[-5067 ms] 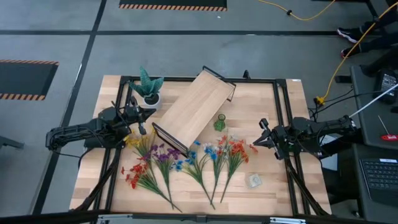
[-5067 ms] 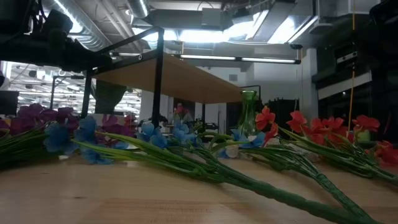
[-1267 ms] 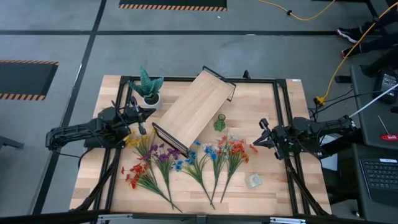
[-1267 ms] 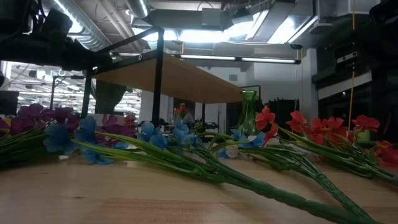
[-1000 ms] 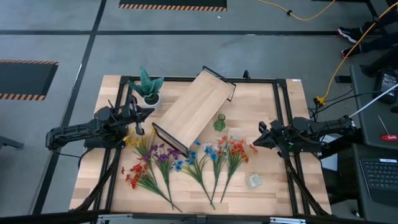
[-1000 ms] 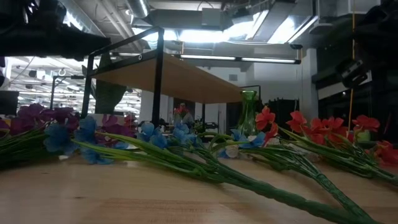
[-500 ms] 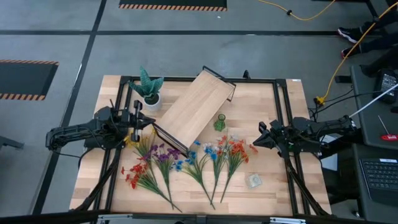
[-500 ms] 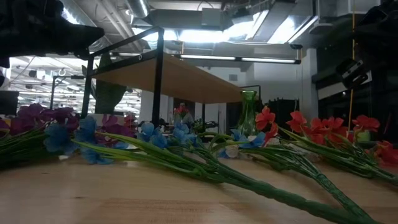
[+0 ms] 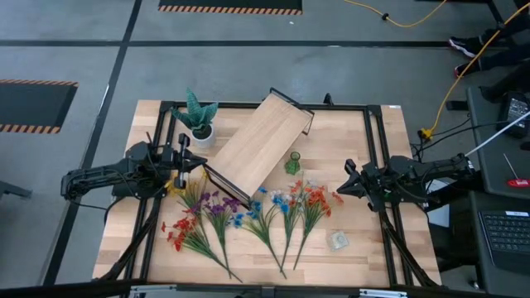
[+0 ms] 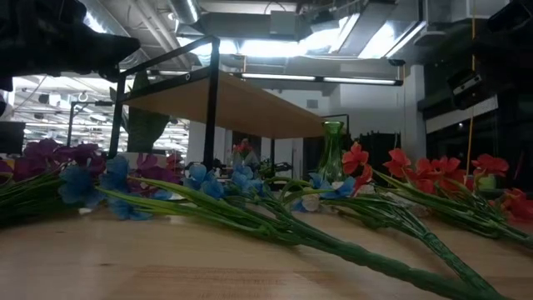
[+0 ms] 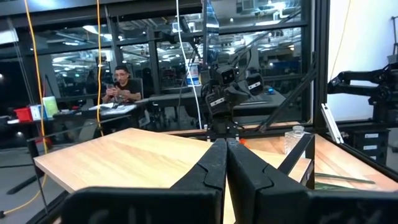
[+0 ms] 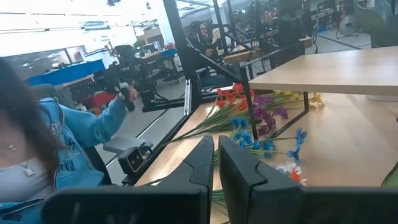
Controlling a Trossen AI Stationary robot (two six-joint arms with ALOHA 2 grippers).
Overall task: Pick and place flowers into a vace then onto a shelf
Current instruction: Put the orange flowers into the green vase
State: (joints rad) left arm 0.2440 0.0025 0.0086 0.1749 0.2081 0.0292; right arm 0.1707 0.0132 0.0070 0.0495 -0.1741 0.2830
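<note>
Several flowers lie side by side on the table's near half, stems toward the near edge; the low view shows the flowers close up. The small green vase stands upright by the shelf's right side, also visible as the vase. The shelf stands on its legs, set diagonally mid-table. My left gripper is shut and hovers left of the shelf's near end; in its wrist view the left gripper points over the shelf board. My right gripper is shut, right of the red blossoms; the right gripper faces the flowers.
A spiky green plant in a white pot stands at the far left, beside the shelf. A small clear object lies near the right front. Black frame rails run along the table's sides. A person in a blue hoodie shows beyond the table.
My left gripper has risen a little, turned about its wrist and edged toward the shelf's near end. My right gripper has only turned slightly about its wrist. The flowers, vase and shelf have stayed put.
</note>
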